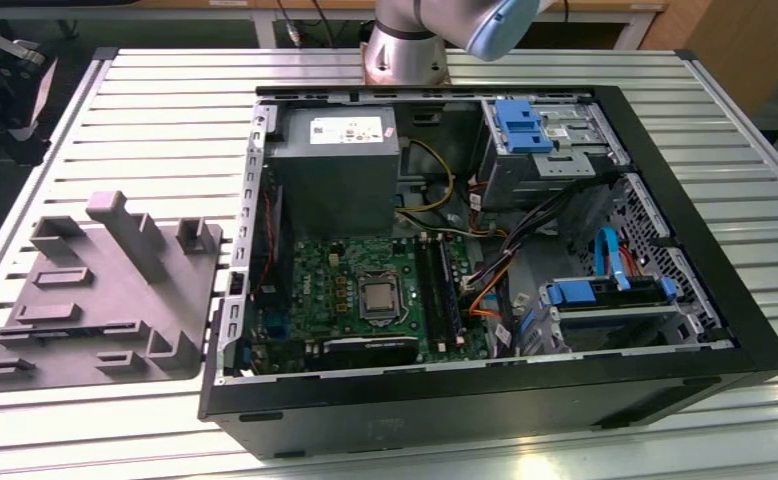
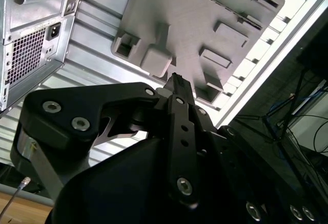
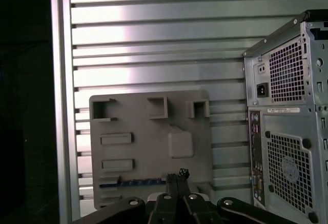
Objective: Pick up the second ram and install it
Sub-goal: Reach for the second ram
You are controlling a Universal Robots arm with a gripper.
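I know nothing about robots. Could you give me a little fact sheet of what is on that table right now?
Table: slatted metal top
Computer case: lies open on the table, green motherboard showing inside
Grey tray: on the table beside the case, at the exterior view's left
Ram stick: thin dark strip, apparently lying in a slot of the tray
Pincer: shut, holding nothing, pointed at the tray and clear of it in both wrist views
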